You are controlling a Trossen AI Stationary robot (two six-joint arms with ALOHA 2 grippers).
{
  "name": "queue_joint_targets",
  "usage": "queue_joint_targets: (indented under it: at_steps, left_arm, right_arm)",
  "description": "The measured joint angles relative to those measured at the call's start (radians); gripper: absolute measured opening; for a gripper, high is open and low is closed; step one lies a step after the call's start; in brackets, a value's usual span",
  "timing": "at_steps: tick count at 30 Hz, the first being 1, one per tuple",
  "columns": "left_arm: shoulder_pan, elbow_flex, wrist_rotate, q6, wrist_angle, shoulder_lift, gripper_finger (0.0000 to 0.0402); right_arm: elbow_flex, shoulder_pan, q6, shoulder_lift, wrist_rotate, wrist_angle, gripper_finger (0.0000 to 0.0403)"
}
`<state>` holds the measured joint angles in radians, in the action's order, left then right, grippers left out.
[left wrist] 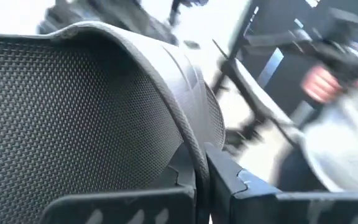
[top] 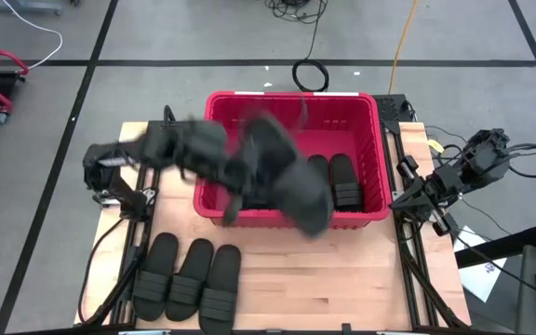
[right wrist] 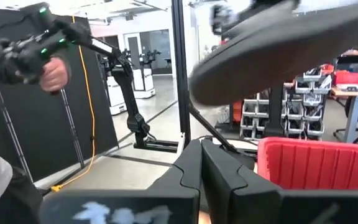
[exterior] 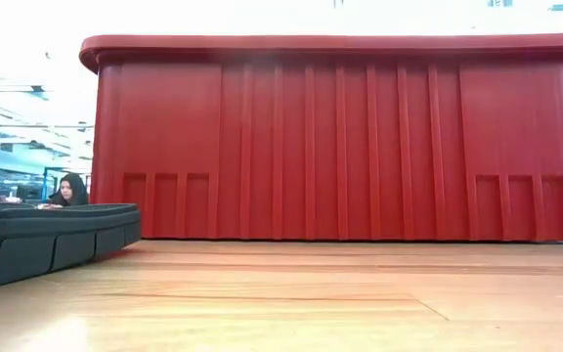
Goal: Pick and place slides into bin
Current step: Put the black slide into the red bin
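Left gripper (top: pixel 254 154) is clamped on a slide (top: pixel 291 181), holding it above the bin (top: pixel 291 100), where more slides (top: pixel 342 177) lie at the right. Three slides (top: pixel 186 274) sit on the table's (top: pixel 342 279) near-left. Right gripper (right wrist: pixel 201 163), fingers together, waits off the right edge.

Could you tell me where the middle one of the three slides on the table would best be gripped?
Probably by its wide strap, coming straight down from above: the middle slide lies flat, sole down, with neighbours tight on both sides, so the raised strap is its only free part.
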<state>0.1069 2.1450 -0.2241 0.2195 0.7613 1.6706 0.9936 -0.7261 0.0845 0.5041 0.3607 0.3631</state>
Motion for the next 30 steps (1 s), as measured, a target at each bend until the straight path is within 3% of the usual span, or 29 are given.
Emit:
queue_joint_targets:
  at_steps: [3,7,11,14,23,27,30]
  left_arm:
    - [-0.112,0.054,-0.007,-0.076,0.001,-0.003,0.0003]
    - [-0.268,0.060,-0.114,-0.114,-0.007,0.010,0.0003]
    - [-0.427,0.059,-0.241,-0.108,-0.009,0.063,0.0003]
    - [-0.519,0.059,-0.413,-0.114,-0.023,0.130,0.0003]
    - [-0.616,0.119,-0.938,-0.061,-0.318,0.377,0.0002]
    - [-0.605,0.197,-1.107,0.000,-0.369,0.486,0.0001]
    - [-0.592,0.204,-1.171,0.111,-0.500,0.547,0.0001]
  right_arm:
    - [0.000,0.000,-0.032,0.000,0.001,0.000,0.0000]
    - [0.000,0.000,-0.077,0.000,0.021,-0.003,0.0000]
    - [0.000,0.000,-0.103,0.000,0.110,-0.012,0.0000]
    - [0.000,0.000,-0.142,0.000,0.158,-0.015,0.0000]
    - [0.000,0.000,-0.102,0.000,0.408,-0.015,0.0000]
    - [0.000,0.000,-0.097,0.000,0.465,-0.015,0.0000]
    - [0.000,0.000,-0.112,0.000,0.509,-0.015,0.0000]
